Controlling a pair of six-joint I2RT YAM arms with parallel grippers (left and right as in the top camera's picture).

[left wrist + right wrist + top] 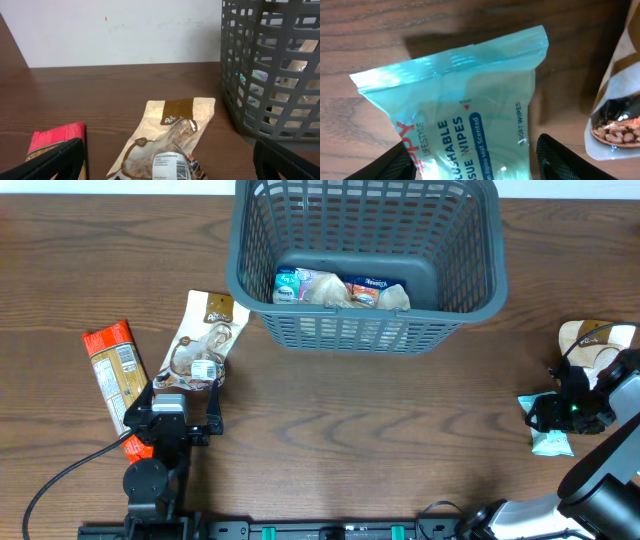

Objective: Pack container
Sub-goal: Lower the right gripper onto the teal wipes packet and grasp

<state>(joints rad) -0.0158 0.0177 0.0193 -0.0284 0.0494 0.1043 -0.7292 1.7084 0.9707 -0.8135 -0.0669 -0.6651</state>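
Container (350,330): is standing at the far middle of the table (350,440), with several packets (340,288) lying inside.
Left gripper (183,392): is hanging over the near end of a brown pouch (170,125), jaws spread wide, holding nothing.
Right gripper (475,160): is straddling a teal wipes pack (470,100); I cannot tell if the fingers are pressing it.
Red packet (112,365): is lying just left of the brown pouch.
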